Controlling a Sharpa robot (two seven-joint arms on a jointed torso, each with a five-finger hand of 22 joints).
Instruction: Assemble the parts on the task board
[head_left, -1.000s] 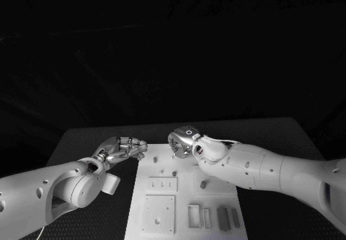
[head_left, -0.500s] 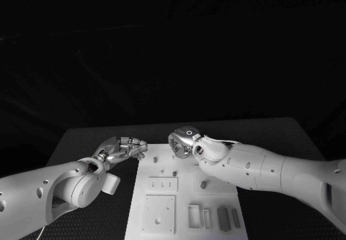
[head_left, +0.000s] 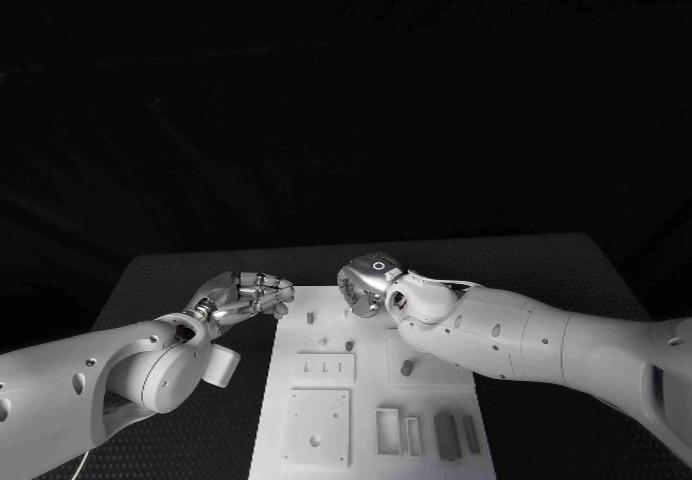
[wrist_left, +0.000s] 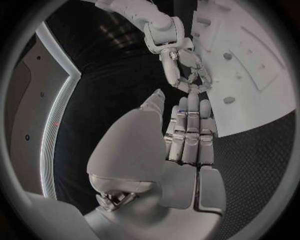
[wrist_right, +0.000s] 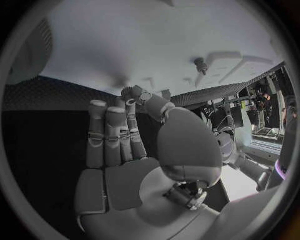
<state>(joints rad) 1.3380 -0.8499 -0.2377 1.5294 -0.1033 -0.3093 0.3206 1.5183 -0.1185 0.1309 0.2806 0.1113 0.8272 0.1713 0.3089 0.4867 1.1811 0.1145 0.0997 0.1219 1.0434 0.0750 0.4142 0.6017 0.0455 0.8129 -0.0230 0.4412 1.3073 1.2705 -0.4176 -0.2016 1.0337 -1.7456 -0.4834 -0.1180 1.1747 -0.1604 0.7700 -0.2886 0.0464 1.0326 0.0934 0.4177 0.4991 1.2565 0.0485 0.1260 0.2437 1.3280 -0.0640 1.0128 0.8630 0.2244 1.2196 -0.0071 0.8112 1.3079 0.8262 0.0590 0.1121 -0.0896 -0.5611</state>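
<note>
The white task board (head_left: 368, 400) lies in the middle of the table, also seen in the left wrist view as the board (wrist_left: 262, 75). Small grey pegs (head_left: 310, 318) stand near its far end, and grey bars (head_left: 446, 437) lie near its front right. My right hand (head_left: 368, 285) hovers over the board's far edge; thumb and a finger pinch together on what looks like a small dark part (wrist_right: 129, 91), mostly hidden. My left hand (head_left: 248, 296) hangs at the board's far left corner, with its fingers (wrist_left: 190, 130) loosely curled and nothing in them.
Two white rectangular plates (head_left: 319, 428) and a framed slot (head_left: 389, 432) sit on the board's near half. Several small pegs stand on the board ahead of my right hand. Black table (head_left: 188, 275) runs round the board on both sides.
</note>
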